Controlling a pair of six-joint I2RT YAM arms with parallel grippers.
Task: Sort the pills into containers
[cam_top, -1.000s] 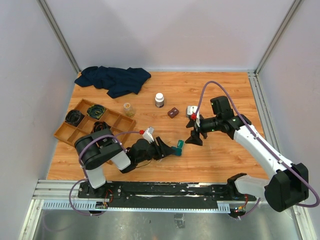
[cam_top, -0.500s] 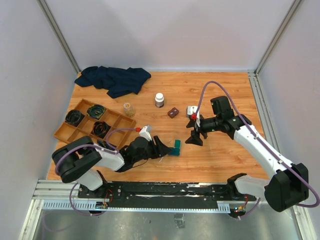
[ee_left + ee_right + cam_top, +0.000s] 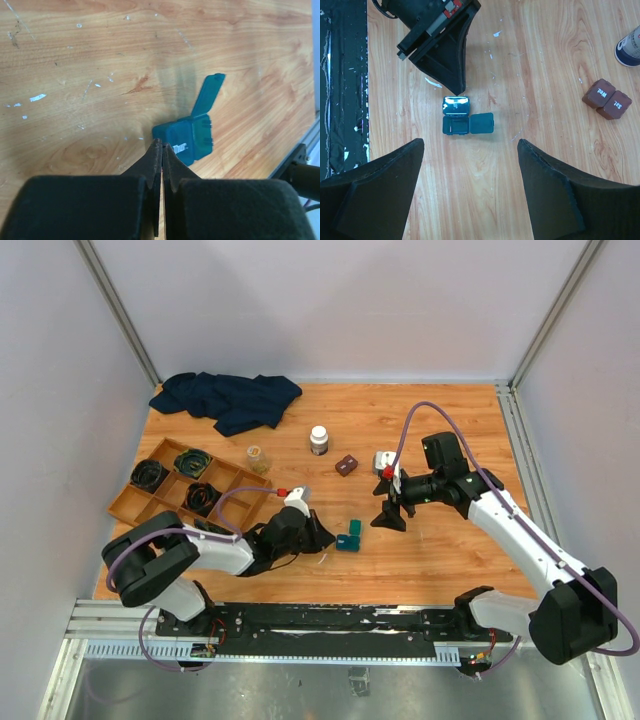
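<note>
The small teal case (image 3: pixel 348 535) lies on the wooden table, one cell closed and one cell open with its lid (image 3: pixel 210 92) raised. It also shows in the left wrist view (image 3: pixel 182 145) and the right wrist view (image 3: pixel 456 116). My left gripper (image 3: pixel 323 537) is shut with nothing between its fingers, its tips (image 3: pixel 161 145) right at the case's near edge. My right gripper (image 3: pixel 390 515) hangs open and empty above the table just right of the case (image 3: pixel 470 144). No loose pills show.
A brown two-cell case (image 3: pixel 346 465) and a white bottle (image 3: pixel 319 440) stand behind the teal case. A small jar (image 3: pixel 257 457), the wooden compartment tray (image 3: pixel 232 480) and a dark blue cloth (image 3: pixel 228 398) lie further off.
My left gripper has drawn back to the left, off the teal case, which shifted slightly left. The left arm's elbow swung left. The right arm has not moved.
</note>
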